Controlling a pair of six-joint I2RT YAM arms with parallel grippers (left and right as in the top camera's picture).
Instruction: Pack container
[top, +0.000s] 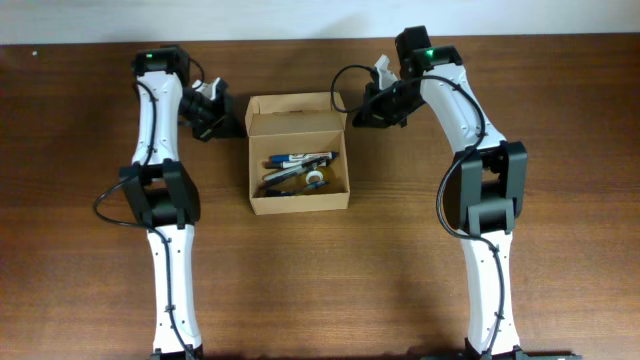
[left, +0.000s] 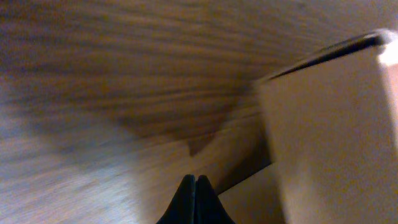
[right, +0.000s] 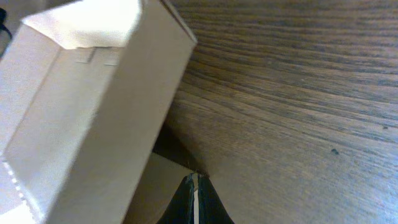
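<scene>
The box (top: 298, 200) is a plain tan cardboard rectangle with matte walls, resting mid-way across the dark, streaky wood-grain table (top: 400, 270). Inside it lie pens and markers (top: 296, 166), slim cylinders in a loose jumble, one partly blue. Along the box's far edge the hinged flap (top: 296, 103) is open. By the box's far left corner the left gripper (left: 195, 198) has its black, tapered fingers pressed together on nothing. By the far right corner the right gripper (right: 194, 198) is likewise clenched and empty.

even bright overhead light, soft shadows, left wrist view motion-blurred, right wrist sharper
</scene>
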